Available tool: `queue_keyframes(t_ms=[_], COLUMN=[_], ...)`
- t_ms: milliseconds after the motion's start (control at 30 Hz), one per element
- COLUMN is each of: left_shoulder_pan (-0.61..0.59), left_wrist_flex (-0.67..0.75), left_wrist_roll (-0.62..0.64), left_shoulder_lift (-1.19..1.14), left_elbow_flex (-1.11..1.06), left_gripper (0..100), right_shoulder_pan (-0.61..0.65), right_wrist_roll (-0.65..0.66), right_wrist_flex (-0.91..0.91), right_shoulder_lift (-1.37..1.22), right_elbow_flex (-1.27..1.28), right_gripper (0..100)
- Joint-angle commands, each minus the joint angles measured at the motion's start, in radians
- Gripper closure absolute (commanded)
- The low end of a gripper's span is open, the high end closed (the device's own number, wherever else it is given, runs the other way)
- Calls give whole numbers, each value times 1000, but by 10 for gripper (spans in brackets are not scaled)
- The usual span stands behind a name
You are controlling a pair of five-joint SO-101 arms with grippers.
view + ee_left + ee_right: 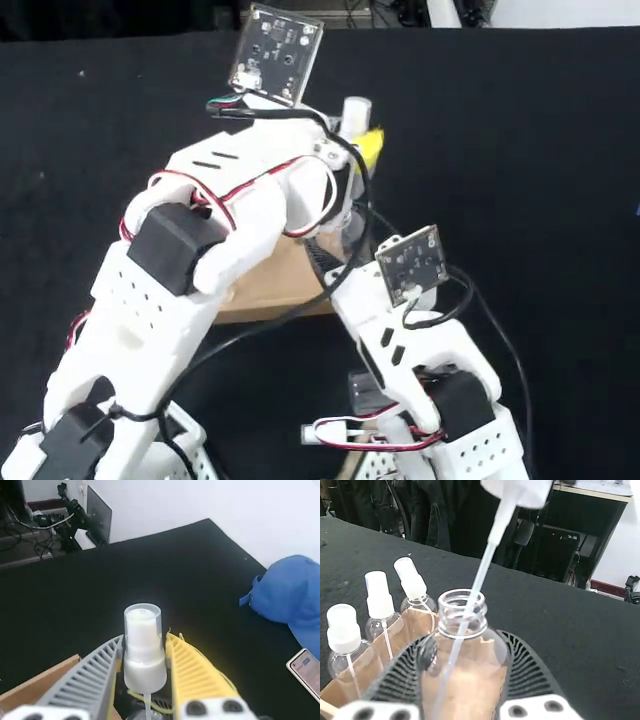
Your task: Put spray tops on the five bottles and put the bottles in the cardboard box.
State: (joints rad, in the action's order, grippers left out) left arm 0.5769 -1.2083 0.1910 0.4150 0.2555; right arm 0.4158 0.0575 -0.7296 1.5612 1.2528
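high view: the two arms crossed above the cardboard box (270, 288), and the left gripper (360, 140) held a spray top (356, 108) up over it.

left wrist view: that gripper's grey and yellow fingers (192, 670) were closed on the spray top's collar, with its tube hanging down between them.

right wrist view: the right gripper (465, 652) clamped an open bottle (464, 680) upright. the tube ran down into the neck while the head stood well above the rim, so the top was not seated. three capped bottles (379, 600) stood in the box just beside it.

by my judgement three were done and the fourth was mid-capping. a fifth probably remained, though i could not tell where it stood.
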Motion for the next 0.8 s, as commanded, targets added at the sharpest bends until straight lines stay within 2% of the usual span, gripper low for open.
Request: queue_keyframes(t_ms=[0,233,400,600,767], left_shoulder_pan=[15,16,16,15,15], left_wrist_flex=[-5,-103,-115,-109,-109], left_wrist_roll=[0,-2,-2,-2,-2], left_shoulder_lift=[20,28,97,147,158], left_elbow_flex=[-10,-31,-45,-111,-136], left_gripper=[967,966,961,790,788], right_shoulder_pan=[9,8,8,9,9], right_wrist_roll=[-5,-5,-5,-5,-5], right_wrist_flex=[28,28,29,29,29], right_shoulder_lift=[24,28,24,22,22], right_elbow_flex=[-4,-5,-5,-5,-5], right_gripper=[988,988,988,988,988])
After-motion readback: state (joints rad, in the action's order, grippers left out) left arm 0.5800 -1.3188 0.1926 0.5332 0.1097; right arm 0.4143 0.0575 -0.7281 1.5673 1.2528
